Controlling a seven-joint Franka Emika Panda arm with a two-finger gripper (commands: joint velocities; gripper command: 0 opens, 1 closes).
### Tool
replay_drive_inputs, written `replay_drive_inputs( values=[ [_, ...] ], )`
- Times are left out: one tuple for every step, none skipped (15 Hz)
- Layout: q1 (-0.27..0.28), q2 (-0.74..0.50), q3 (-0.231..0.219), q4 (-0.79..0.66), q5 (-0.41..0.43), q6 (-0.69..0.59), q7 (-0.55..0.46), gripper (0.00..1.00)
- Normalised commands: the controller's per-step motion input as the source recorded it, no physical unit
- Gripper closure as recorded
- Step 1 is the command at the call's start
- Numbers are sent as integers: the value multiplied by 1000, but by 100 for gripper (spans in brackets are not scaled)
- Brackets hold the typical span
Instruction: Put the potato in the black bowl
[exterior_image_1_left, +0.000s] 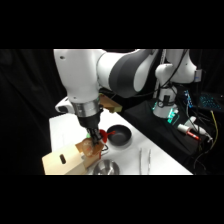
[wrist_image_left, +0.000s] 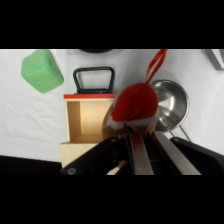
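Red potato (exterior_image_1_left: 88, 146) being gripped in the fingers of the gripper (exterior_image_1_left: 91, 146) | hanging above wooden box (exterior_image_1_left: 62, 162) | black bowl (exterior_image_1_left: 120, 135) sitting right, awaiting drop.

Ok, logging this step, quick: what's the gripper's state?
Gripper: nearly closed; a red rounded thing covers its tip.

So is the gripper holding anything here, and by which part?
Likely the potato, a red thing at the gripper by the wooden box; it is held between the two fingers.
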Motion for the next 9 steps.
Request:
replay_drive_inputs(
  values=[
    [-172,-535,-25,-641,86,75,59,93],
    [-172,-565,-23,-686,115,110,59,93],
    [-163,-575,-21,-697,125,137,53,93],
    [-148,-570,-21,-682,120,156,59,93],
    [-136,-562,-19,-662,127,164,56,93],
    [-119,-547,-17,-634,123,165,60,93],
    [-101,-528,-15,-607,118,174,72,93],
    [-86,-505,-9,-576,124,179,72,93],
    [-72,-470,-6,-545,128,199,78,93]
  ],
)
